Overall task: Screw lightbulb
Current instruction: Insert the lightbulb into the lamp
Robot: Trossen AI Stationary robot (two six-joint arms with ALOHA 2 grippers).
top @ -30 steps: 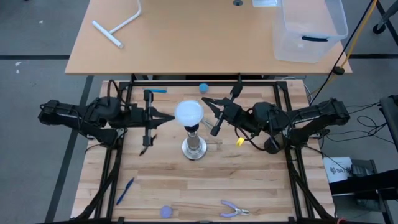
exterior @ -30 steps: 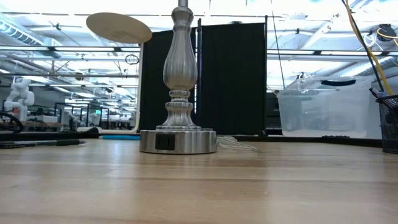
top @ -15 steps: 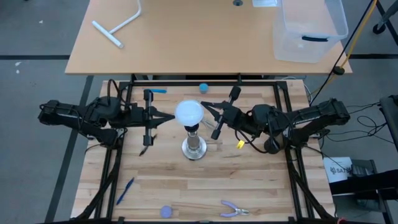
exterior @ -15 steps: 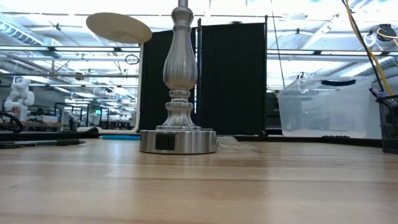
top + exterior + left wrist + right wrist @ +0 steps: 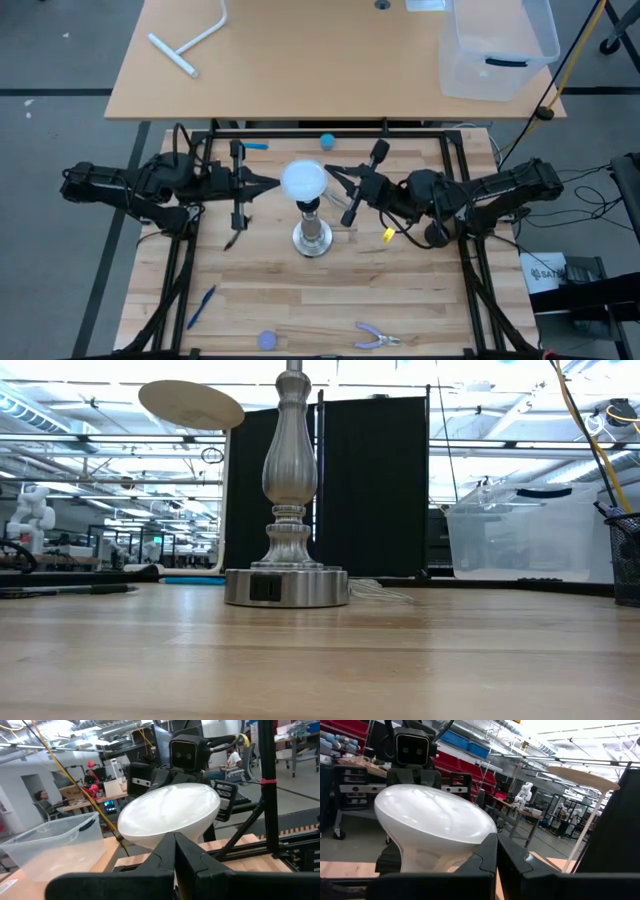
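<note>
The white lightbulb (image 5: 304,182) sits upright on top of the silver lamp stand (image 5: 313,238), whose round base (image 5: 286,586) rests on the wooden table. My left gripper (image 5: 275,185) is shut and level at the bulb's left side. My right gripper (image 5: 333,174) is shut and level at its right side. Each wrist view shows the bulb (image 5: 169,815) (image 5: 434,822) right past the shut fingertips, with the other arm's camera behind it. The bulb's screw neck is hidden. My left gripper (image 5: 175,836) lays its shut fingertips against the bulb's tapering lower wall (image 5: 160,832), coming level from the table's left. The bulb stands upright on the stand. My right gripper (image 5: 496,836) has its shut fingertips against the bulb's side just below its widest part (image 5: 477,840), coming nearly level from the table's right. Touching or a hair apart, I cannot tell.
A small blue ball (image 5: 327,141) and a blue marker (image 5: 252,146) lie near the far edge. A yellow piece (image 5: 386,229) hangs on my right arm's cable, right of the stand. A blue pen (image 5: 200,305), a blue disc (image 5: 266,340) and pliers (image 5: 375,337) lie near the front. A clear bin (image 5: 497,45) stands on the far table.
</note>
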